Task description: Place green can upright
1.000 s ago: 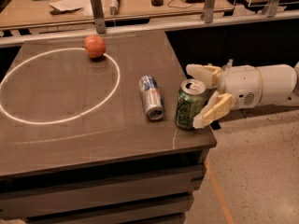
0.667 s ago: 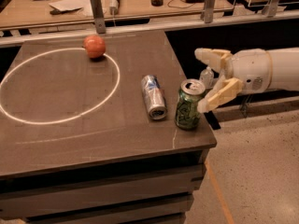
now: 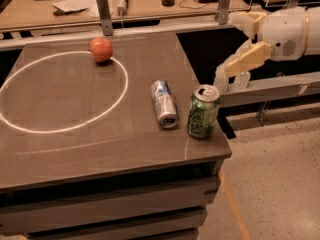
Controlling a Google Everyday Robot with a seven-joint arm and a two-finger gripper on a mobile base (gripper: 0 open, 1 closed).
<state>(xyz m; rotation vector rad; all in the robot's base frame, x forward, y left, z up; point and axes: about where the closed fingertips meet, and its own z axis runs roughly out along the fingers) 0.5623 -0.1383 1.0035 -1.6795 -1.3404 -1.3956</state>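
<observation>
The gripper (image 3: 228, 49) hangs in the air at the upper right, beyond the right edge of the table (image 3: 75, 149) and higher than its top; its two cream fingers (image 3: 247, 59) stand wide apart and nothing is between them, so it holds nothing; the lower finger points down and to the left, toward the green can (image 3: 203, 112), but it is apart from it and does not touch it; the green can stands upright on the table near the front right corner, with its silver top and pull tab facing up; just beside it on the left, a silver can (image 3: 164, 104) lies on its side, close to the green can but not touching it; farther to the left a white circle (image 3: 123, 82) is drawn on the table top; a red round fruit (image 3: 101, 49) sits on the far part of this line; behind the table there is a wooden desk (image 3: 145, 4) with papers and small tools.
</observation>
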